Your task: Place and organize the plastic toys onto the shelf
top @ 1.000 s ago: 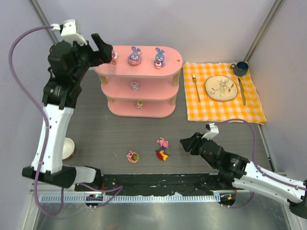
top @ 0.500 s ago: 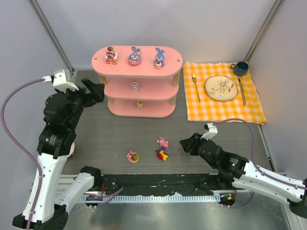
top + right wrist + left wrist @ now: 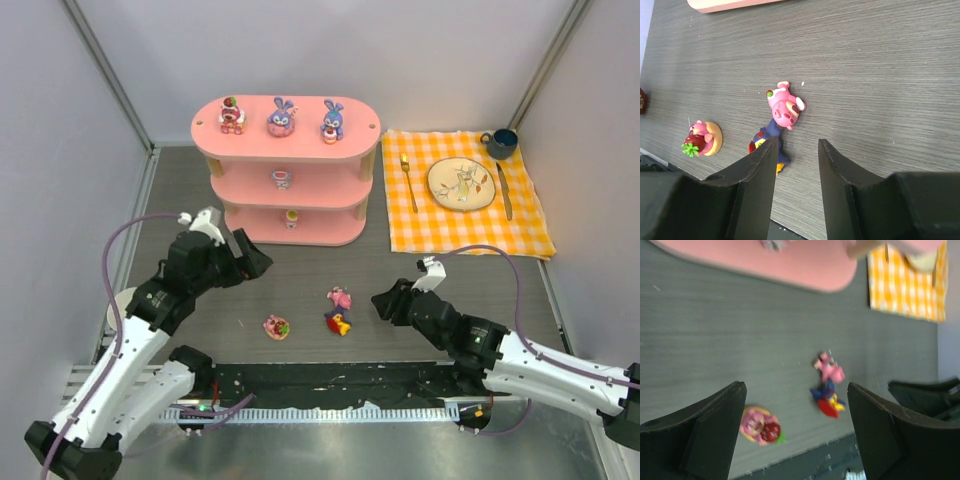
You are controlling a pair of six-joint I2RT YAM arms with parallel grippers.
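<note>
Plastic toys not yet shelved lie near the front edge of the table (image 3: pixel 300 270): a round pink one (image 3: pixel 276 327), a pink bear (image 3: pixel 340 298) and, just beside it, a red-yellow-purple figure (image 3: pixel 338 322). My left gripper (image 3: pixel 250 262) hangs wide open and empty between them and the shelf (image 3: pixel 300 190). My right gripper (image 3: pixel 385 300) is parted and also empty (close by the bear). I'd take the round one first, coming straight down, since it lies apart from the others. The shelf's two lower boards hold one toy each, so there is room there.
</note>
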